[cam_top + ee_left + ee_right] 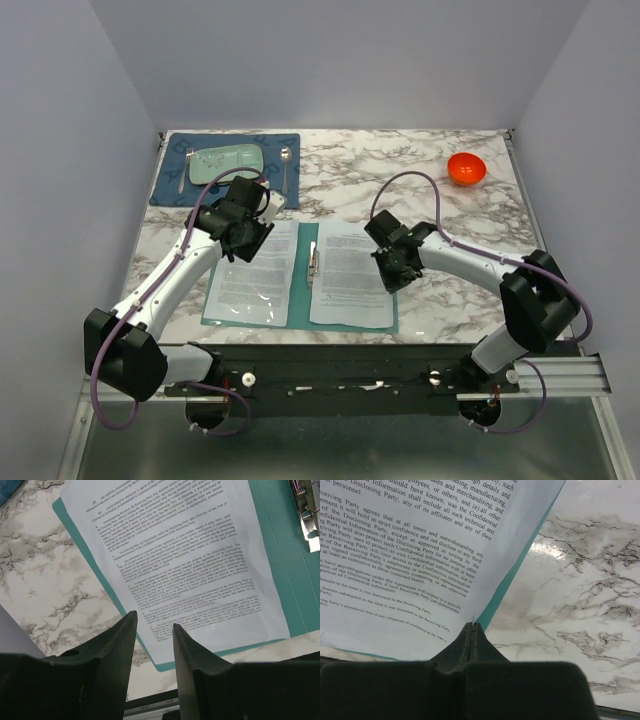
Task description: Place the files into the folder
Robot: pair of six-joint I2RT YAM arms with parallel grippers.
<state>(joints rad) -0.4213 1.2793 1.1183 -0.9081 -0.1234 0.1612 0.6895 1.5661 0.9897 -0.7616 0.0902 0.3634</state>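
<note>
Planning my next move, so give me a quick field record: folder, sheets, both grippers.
folder: open flat, clip at spine
left sheet: lying on folder's left half
right sheet: lying on right half
left gripper: open, empty, above left sheet
right gripper: shut, tips at right sheet's outer edge; grip on it unclear
elsewhere: red bowl far right, placemat far left

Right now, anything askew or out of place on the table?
Slightly: the right sheet sits askew on the open folder. Its outer edge covers the teal border farther up but leaves a widening strip near the shut right pincer. Nothing spilled or torn in view.
</note>
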